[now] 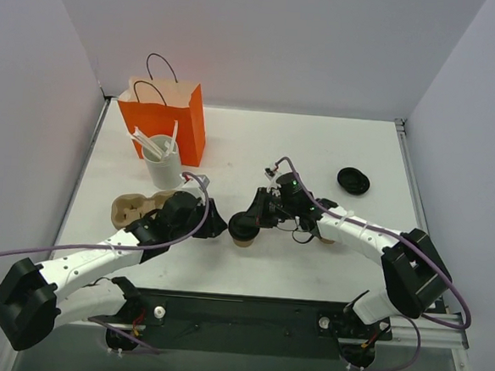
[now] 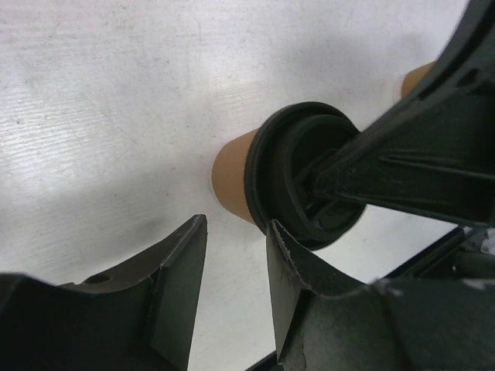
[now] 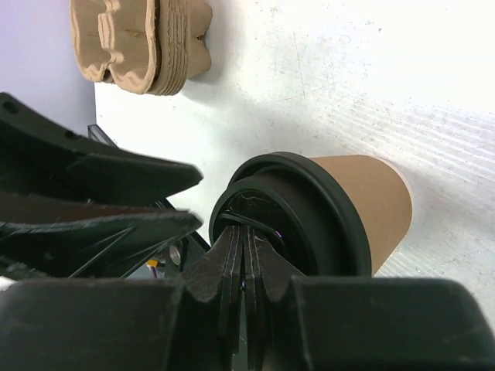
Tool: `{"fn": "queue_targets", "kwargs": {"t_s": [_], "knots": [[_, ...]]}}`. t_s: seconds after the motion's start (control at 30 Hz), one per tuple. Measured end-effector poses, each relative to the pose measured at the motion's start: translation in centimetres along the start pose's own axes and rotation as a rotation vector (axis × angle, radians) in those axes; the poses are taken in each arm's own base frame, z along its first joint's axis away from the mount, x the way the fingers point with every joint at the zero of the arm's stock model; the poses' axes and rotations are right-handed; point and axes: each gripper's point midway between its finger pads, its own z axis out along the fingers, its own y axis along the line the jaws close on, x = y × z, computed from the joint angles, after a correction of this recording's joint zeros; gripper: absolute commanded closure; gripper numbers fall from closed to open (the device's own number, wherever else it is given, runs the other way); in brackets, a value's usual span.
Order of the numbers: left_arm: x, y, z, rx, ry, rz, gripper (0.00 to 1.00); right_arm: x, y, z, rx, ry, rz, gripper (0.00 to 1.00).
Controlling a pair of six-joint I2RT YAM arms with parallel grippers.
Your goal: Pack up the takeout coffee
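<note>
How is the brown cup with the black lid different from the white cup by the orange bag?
The brown cup is tan paper; the white cup is white. The brown cup is closed by a black lid, while the white cup is open, with sticks poking out. The brown cup looks shorter than the white cup. Both stand upright on the table.
</note>
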Motion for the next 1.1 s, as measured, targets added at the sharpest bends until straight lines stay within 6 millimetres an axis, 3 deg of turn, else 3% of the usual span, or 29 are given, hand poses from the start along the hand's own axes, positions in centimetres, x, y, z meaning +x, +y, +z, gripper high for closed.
{"fn": "queue_targets", "kwargs": {"t_s": [0.2, 0.57, 1.1], "knots": [[0.2, -1.3, -1.0, 0.073, 0.012, 0.004, 0.53, -0.1, -0.1, -0.1, -0.005, -0.008, 0.000, 0.98], [2.1, -0.2, 0.3, 0.052, 0.070, 0.000, 0.54, -0.1, -0.1, -0.1, -0.006, -0.010, 0.001, 0.98], [1.1, -0.8, 0.5, 0.080, 0.030, -0.012, 0.54, -0.2, -0.2, -0.1, -0.004, -0.012, 0.004, 0.98]]}}
